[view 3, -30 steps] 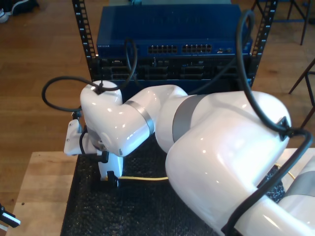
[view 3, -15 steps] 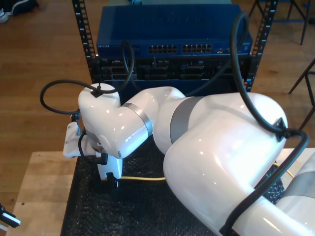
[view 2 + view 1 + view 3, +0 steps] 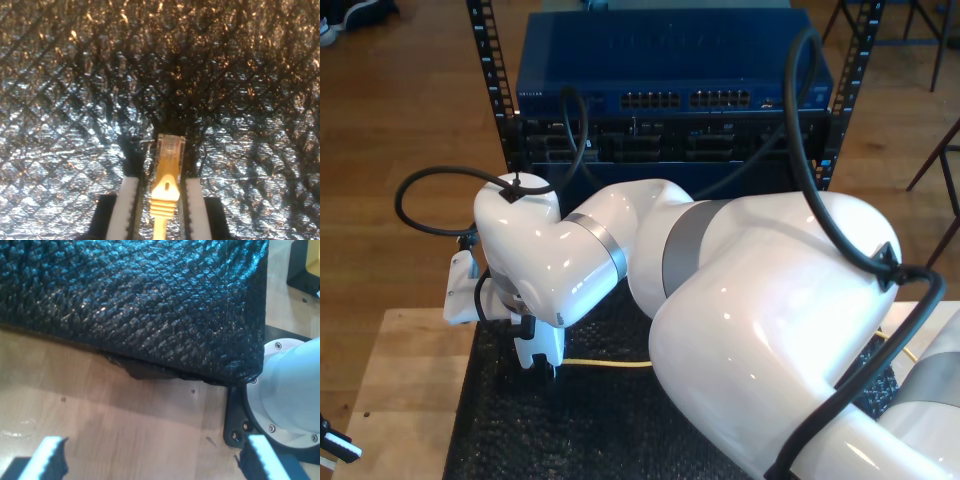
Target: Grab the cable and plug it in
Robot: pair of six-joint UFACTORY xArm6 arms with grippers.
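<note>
The yellow cable [image 3: 165, 192] ends in a small clear plug [image 3: 170, 150] that pokes out past my second gripper [image 3: 161, 182], which is shut on the cable just behind the plug. Its white fingers [image 3: 127, 200] hover close above the black mat [image 3: 75, 100]. In the exterior view this gripper [image 3: 540, 362] hangs under the big white arm near the mat's left side, and the cable [image 3: 610, 362] trails off to the right. My first gripper [image 3: 155, 457] is open, its ridged fingertips [image 3: 50, 455] wide apart over bare wood with nothing between them.
A blue network switch [image 3: 660, 90] with rows of ports [image 3: 690, 100] sits in a rack beyond the table. The wooden table [image 3: 410, 380] borders the mat [image 3: 600, 420]. A white arm base [image 3: 290, 390] stands by the mat's corner [image 3: 240, 370]. Thick black robot cables [image 3: 430, 200] loop around.
My second gripper has moved a little toward the exterior view's left, carrying the cable's plug end with it.
</note>
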